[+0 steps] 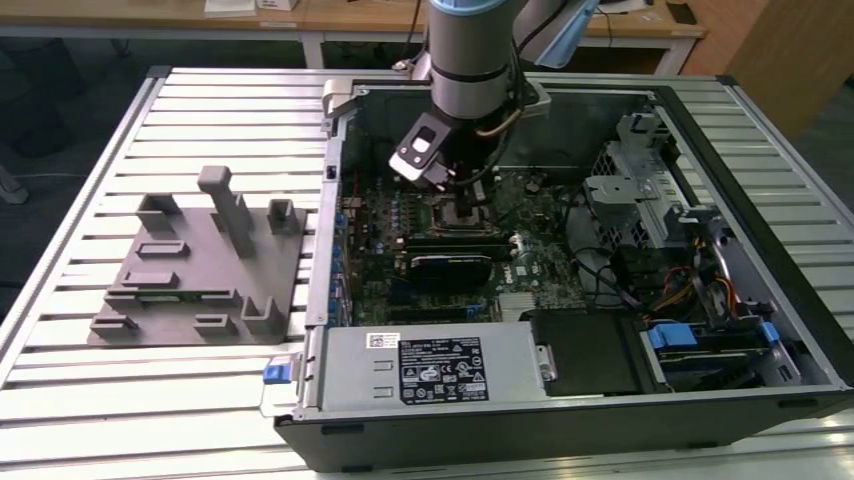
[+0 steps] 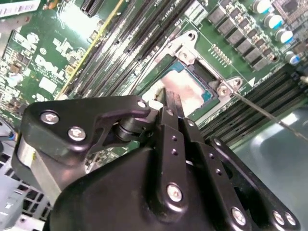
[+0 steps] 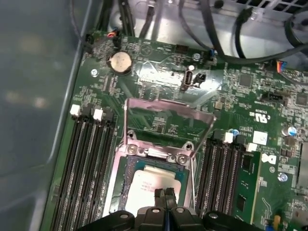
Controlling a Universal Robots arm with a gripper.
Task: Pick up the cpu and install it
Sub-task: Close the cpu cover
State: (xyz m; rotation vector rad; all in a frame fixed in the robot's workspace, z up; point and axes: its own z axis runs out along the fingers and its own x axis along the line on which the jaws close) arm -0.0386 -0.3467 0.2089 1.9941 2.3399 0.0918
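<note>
Hovering over the socket, the gripper has its fingers pressed together, holding nothing. The cpu lies flat directly beneath them, inside the socket.

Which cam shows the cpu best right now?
First wrist view: the cpu lies flat in the open socket, mostly uncovered. Second wrist view shows it partly behind the gripper. In the exterior view the arm covers that spot.

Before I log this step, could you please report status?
Gripper shut, tips over the cpu. Cpu lies in the socket. Load frame raised open.
</note>
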